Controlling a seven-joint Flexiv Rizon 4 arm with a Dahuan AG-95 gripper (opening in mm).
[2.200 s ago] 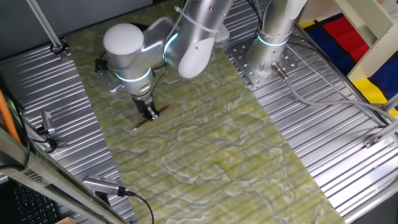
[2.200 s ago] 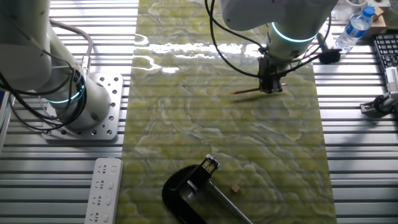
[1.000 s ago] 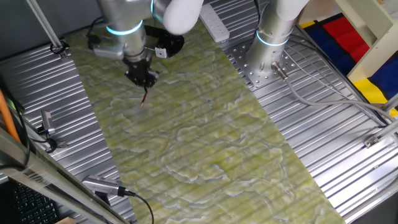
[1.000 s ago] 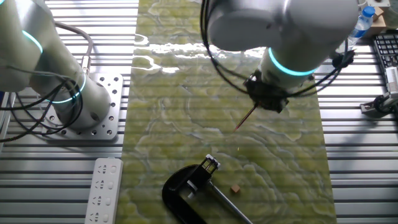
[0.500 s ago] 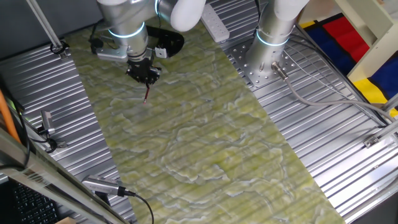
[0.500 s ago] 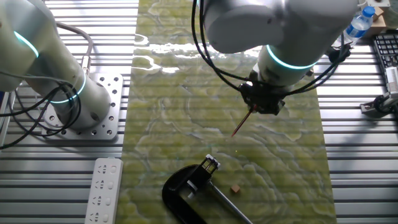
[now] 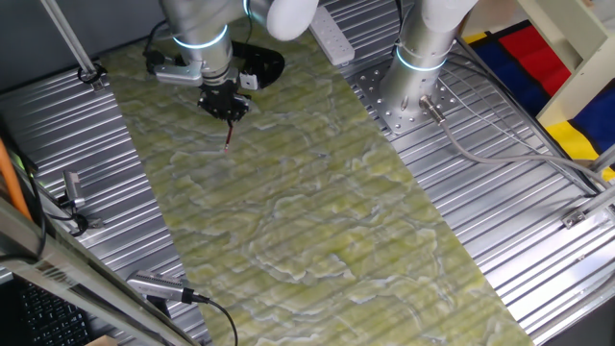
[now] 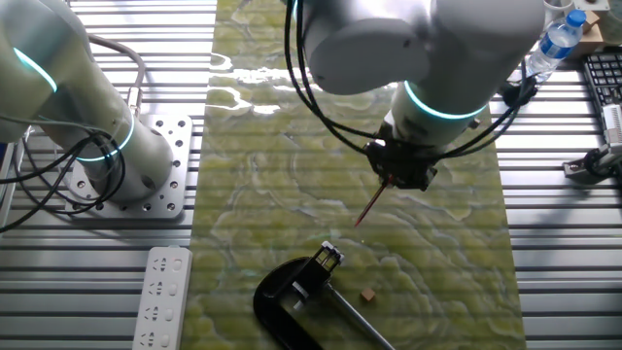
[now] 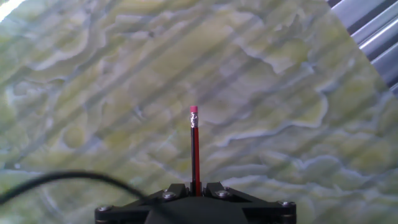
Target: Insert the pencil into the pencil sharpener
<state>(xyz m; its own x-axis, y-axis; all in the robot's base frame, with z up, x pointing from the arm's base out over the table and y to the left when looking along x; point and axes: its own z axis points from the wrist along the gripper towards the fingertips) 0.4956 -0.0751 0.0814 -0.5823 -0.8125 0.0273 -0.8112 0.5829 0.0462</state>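
Hanging above the green marbled mat (image 8: 253, 146), the gripper (image 8: 398, 175) has its jaws pinched on the pencil (image 8: 368, 205), which sticks out below the fingers, clear of the mat. In the hand view the pencil (image 9: 194, 149) runs straight toward twelve o'clock from between the two fingers, and its far end is a pink eraser, so the dark tip is hidden up in the grip.

Compared with half a second ago, the other fixed view shows the gripper shifted a little toward seven o'clock, nearer the pencil sharpener (image 8: 292, 297), which sits on the mat at about seven o'clock from the pencil's free end, still apart from it. A little over two seconds ago the pencil lay nearly flat on the mat under the gripper, much farther toward the one o'clock side; now it hangs slanted, free end pointing to seven o'clock. In one fixed view the gripper (image 7: 223, 104) has moved up toward one o'clock, the pencil (image 7: 229, 135) below it, and the pencil sharpener (image 7: 259, 65) lies just beyond at one o'clock.

A small tan block (image 8: 368, 293) rests on the mat just at three o'clock of the sharpener, unmoved, and the white power strip (image 8: 161, 297) lies off the mat at nine o'clock of it.
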